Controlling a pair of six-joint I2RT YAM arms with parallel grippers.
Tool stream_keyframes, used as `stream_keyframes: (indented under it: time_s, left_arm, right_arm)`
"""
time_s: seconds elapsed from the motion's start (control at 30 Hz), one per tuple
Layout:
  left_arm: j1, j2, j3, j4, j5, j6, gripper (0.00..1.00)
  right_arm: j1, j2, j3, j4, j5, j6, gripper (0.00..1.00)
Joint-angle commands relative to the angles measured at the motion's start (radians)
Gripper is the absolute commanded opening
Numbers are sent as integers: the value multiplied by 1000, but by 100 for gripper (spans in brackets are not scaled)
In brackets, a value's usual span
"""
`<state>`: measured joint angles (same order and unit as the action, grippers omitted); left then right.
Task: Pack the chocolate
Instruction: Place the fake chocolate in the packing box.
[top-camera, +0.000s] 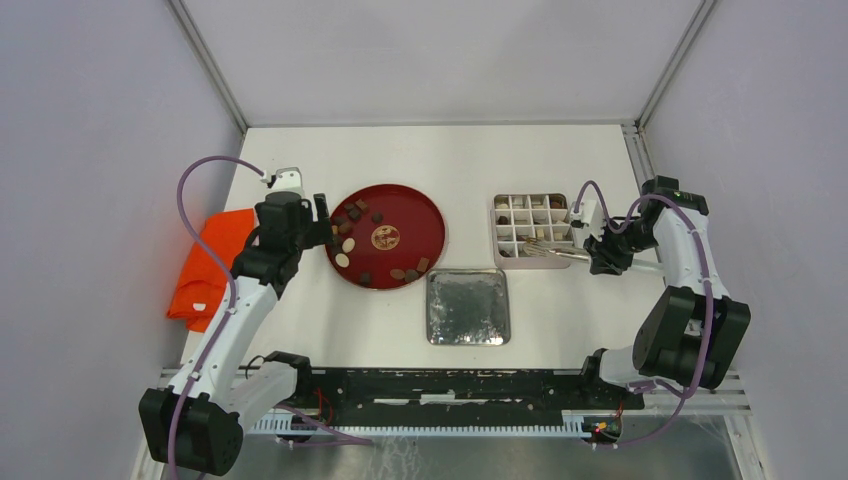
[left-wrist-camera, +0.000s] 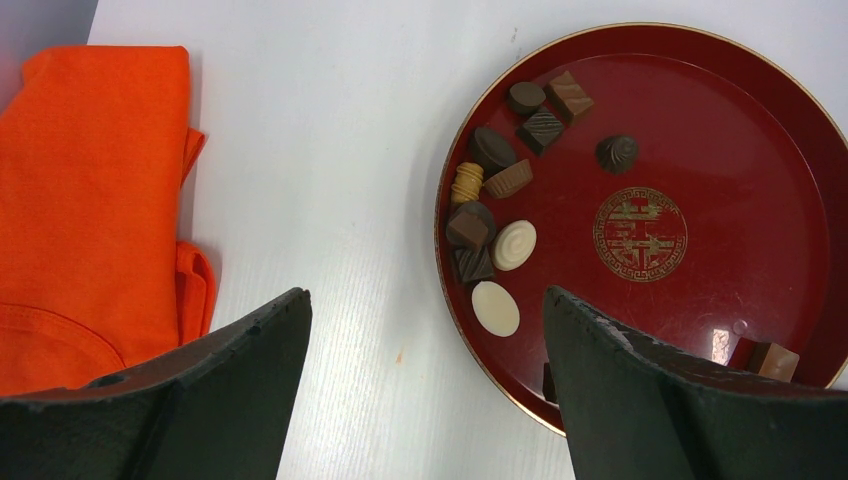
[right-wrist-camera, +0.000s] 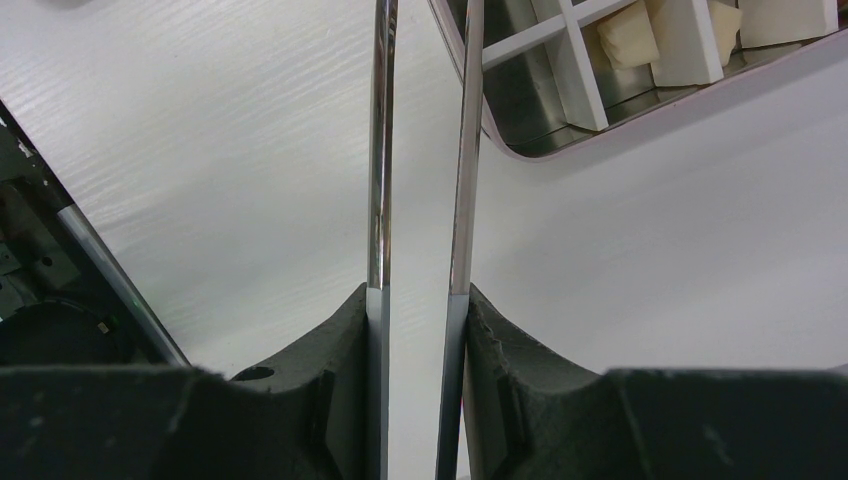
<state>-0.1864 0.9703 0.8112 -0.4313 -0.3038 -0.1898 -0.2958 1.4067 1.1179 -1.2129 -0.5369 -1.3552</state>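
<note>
Fingers: your left fingers (left-wrist-camera: 240, 370) are standing spread wide with nothing between them; your right fingers (right-wrist-camera: 330, 370) are pinching the tongs (right-wrist-camera: 379, 150) by their two metal blades.
Left side: your left gripper (left-wrist-camera: 425, 300) is hovering at the plate's left rim, one finger over the bare table (left-wrist-camera: 320, 120) and the other over the plate's edge.
Right side: your right gripper (right-wrist-camera: 418, 292) is pointing the tongs left, toward the box. The blades are standing slightly apart and are reaching over the box's near side; their tips are running out of the wrist view.
Tray: a silvery tray (top-camera: 468, 306) is lying nearest you, between plate and box, touching both.
Cloth: an orange cloth (left-wrist-camera: 90, 200) is lying left of your left gripper.
Plate: the red plate (left-wrist-camera: 700, 120) is sitting left of centre, well apart from the box.
Chocolate: most of the chocolate (left-wrist-camera: 514, 244) is lying on the plate, bunched along its left rim with a few pieces at the near rim.
Box: the box (top-camera: 496, 232) is sitting to the right and is holding a few pieces in its compartments, cream ones (right-wrist-camera: 625, 40) among them.
</note>
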Motion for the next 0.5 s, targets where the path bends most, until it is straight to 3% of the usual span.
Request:
stream_keyframes:
  time_s: [0.0, 0.23, 0.47]
  left_arm:
    - [3, -3, 1, 32, 17, 42, 91]
    - [4, -6, 0, 32, 17, 42, 91]
    - [4, -6, 1, 32, 17, 42, 91]
  right_arm:
    - [-3, -2, 31, 3, -9, 1, 38]
    - [-2, -3, 33, 2, -11, 2, 41]
    - [-2, -11, 54, -19, -39, -3, 37]
